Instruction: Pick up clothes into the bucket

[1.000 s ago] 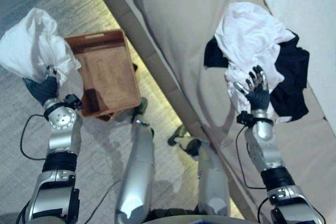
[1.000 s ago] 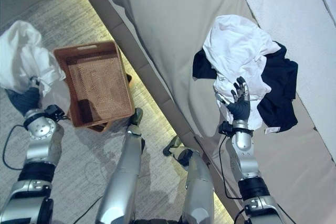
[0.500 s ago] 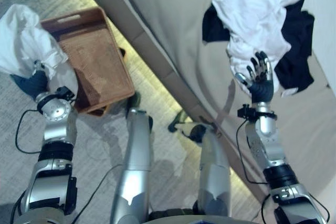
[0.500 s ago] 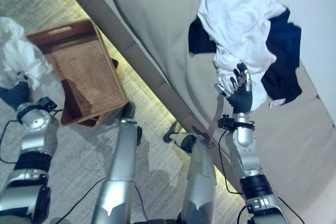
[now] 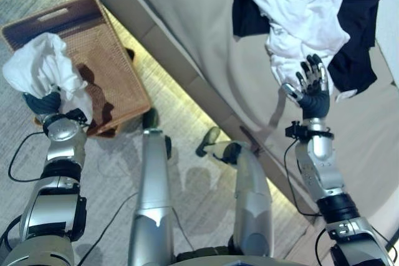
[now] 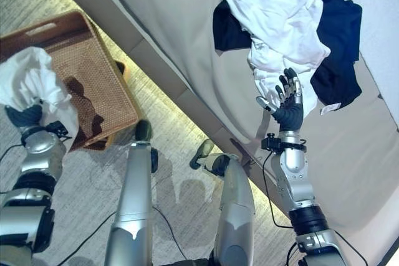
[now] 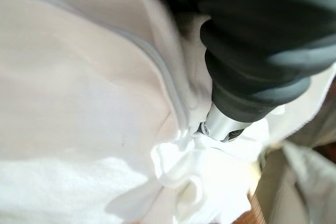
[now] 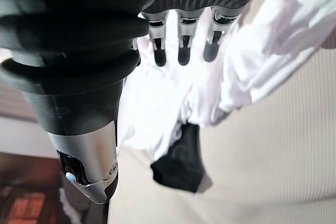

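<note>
While two garments remain heaped on the beige sofa [image 5: 206, 35], a third, a bunched white cloth [image 5: 47, 66], is clutched in the left hand [image 5: 43, 102], whose fingers are curled into its folds. That bundle hangs over the near edge of the upper of two stacked brown woven baskets [image 5: 106, 60], which sit on the grey carpet [image 5: 106, 172] just beside the sofa's base, where a lit strip runs along the bottom. In the left wrist view the cloth wraps close around the hand's dark cover. On the sofa seat, a white shirt [image 5: 299, 4] lies crumpled on top of a black garment [image 5: 355, 48], the black one showing at both sides of it. The right hand [image 5: 310, 88] is raised with its fingers spread and straight, holding nothing, just at the lower edge of the white shirt; whether it touches the fabric cannot be told.
</note>
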